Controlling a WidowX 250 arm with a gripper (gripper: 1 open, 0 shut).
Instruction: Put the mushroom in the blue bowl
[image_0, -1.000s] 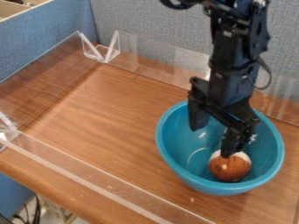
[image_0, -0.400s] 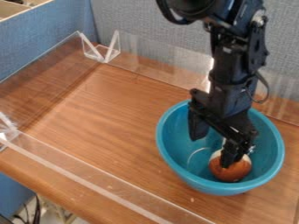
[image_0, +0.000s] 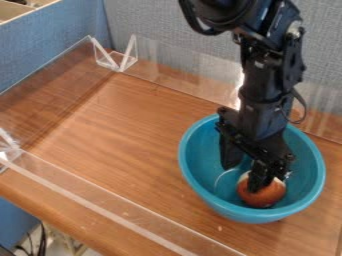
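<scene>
The blue bowl (image_0: 198, 160) stands on the wooden table at the right. The mushroom (image_0: 265, 193), reddish-brown cap up, lies on the bowl's floor toward its near right side. My gripper (image_0: 257, 173) points straight down inside the bowl, directly over the mushroom. One of its black fingers (image_0: 237, 158) reaches down over the cap and the other to the left of it, about half closed. The fingertips hide the top of the mushroom, so I cannot make out whether they press on it.
Clear acrylic walls (image_0: 80, 195) run along the table's front and left edges, with clear brackets (image_0: 114, 52) at the back left. A blue partition (image_0: 54, 40) stands to the left of the table. Bare wood (image_0: 107, 130) lies left of the bowl.
The fingers have drawn closer together. The bowl and the mushroom have stayed where they were.
</scene>
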